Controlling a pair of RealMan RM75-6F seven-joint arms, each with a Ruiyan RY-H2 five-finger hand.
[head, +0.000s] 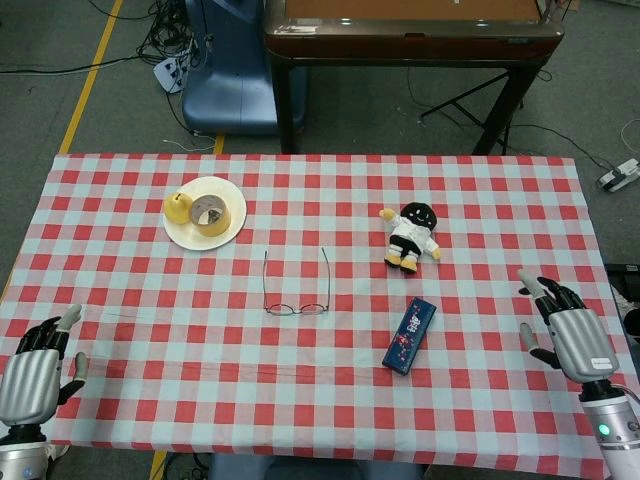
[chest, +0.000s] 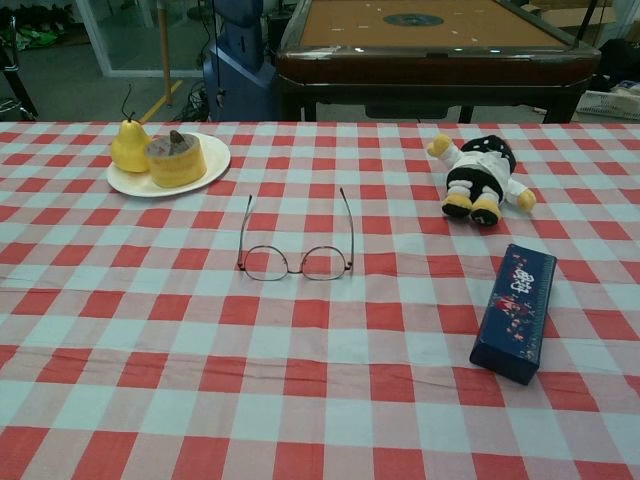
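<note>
Right robot hand (head: 565, 330) hovers empty near blue box (head: 409, 335).

This is looking like a lab or test hall, not a home. A table (head: 120, 300) wearing a red-and-white checked cloth is standing on a grey industrial floor (head: 60, 110). Behind the table, a yellow marking line (head: 95, 75) is running across that floor, and loose cables and a power strip (head: 170, 70) are lying beside a blue plastic chair (head: 225, 70). Directly behind the table's far edge, a wood-framed game table (chest: 440, 40) is standing. Further back to the left, a glass partition (chest: 130, 35) is showing.
</note>
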